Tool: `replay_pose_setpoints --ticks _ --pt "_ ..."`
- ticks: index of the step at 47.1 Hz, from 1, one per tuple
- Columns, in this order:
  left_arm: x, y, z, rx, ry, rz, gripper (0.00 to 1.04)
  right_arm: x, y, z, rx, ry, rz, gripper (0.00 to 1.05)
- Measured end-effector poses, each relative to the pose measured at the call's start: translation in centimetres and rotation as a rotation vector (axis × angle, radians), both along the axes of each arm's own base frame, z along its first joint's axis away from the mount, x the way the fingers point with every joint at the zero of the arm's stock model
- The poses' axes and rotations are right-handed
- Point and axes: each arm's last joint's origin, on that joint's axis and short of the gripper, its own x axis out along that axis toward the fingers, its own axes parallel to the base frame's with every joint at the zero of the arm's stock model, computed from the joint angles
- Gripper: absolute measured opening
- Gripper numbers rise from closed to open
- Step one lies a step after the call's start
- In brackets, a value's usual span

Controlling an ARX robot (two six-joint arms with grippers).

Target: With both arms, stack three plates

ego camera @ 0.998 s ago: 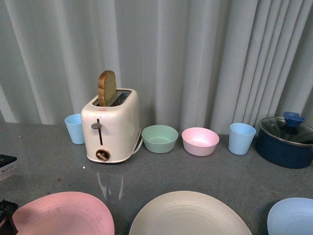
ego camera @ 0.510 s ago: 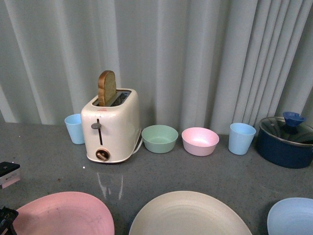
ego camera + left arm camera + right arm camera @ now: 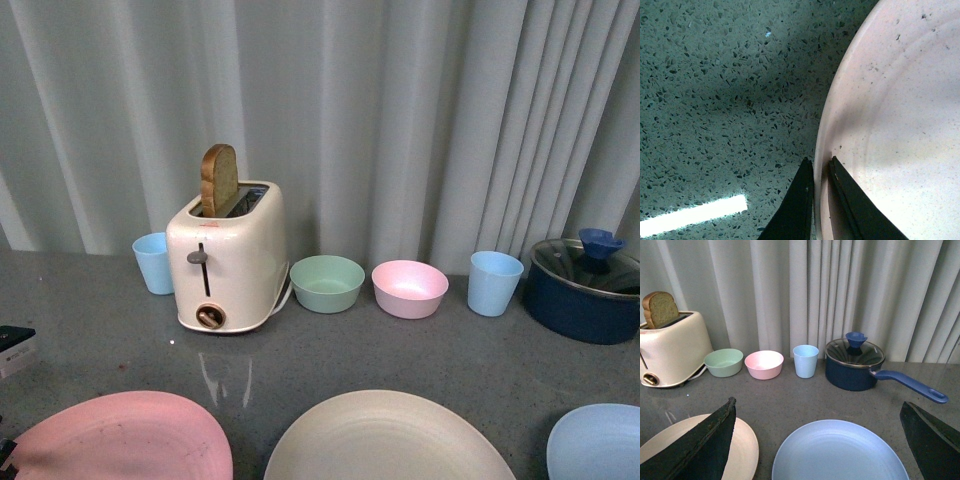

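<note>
L gripper [image 3: 819, 162] is clamped on the rim of the pink plate [image 3: 125, 440] at its outer left edge: one black finger outside the rim on the counter side, the other on the inner face, jaws nearly together w/ the rim btwn. R gripper [image 3: 817, 402] is spread wide, holds nothing, and hovers above the light blue plate [image 3: 840, 455]. The 3 plates sit in a near row: pink left, cream plate [image 3: 385, 440] mid, blue right, w/ strips of bare counter [image 3: 100, 340] btwn. All are round, shallow, matte; pink has dark specks, cream has faint rings. Counter is grey speckled stone-look, slightly glossy, w/ a wide open band beyond the plates. Back row L to R: pale blue cup [image 3: 153, 262], cream toaster [image 3: 228, 262] w/ brown bread slice [image 3: 220, 180] sticking up, green bowl [image 3: 327, 283], pink bowl [image 3: 410, 288] just beside it, 2nd blue cup [image 3: 495, 283], dark blue saucepan [image 3: 585, 295] w/ glass lid. Pleated pale curtain [image 3: 400, 120] closes off the back.
</note>
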Motion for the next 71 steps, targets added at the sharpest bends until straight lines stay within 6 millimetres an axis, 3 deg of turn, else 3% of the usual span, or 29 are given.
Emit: replay_pose_setpoints --ticks 15,38,52,61,65,71 --pt "-0.2 0.4 0.4 -0.051 0.041 0.0 0.05 0.0 0.0 0.0 0.0 0.0 0.0 0.97" --pt "1.5 2.0 3.4 -0.192 0.055 0.045 0.04 0.0 0.0 0.0 0.0 0.0 0.0 0.97" --pt "3.3 3.0 8.6 -0.285 -0.019 0.109 0.04 0.0 0.0 0.0 0.0 0.0 0.0 0.97" --pt "3.2 1.2 11.8 -0.307 -0.066 0.079 0.04 0.0 0.0 0.0 0.0 0.0 0.0 0.97" --pt "2.9 -1.4 13.1 -0.331 -0.077 0.031 0.04 0.0 0.0 0.0 0.0 0.0 0.0 0.97" --pt "2.4 -5.0 13.5 -0.345 -0.067 -0.039 0.04 0.0 0.0 0.0 0.0 0.0 0.0 0.97"
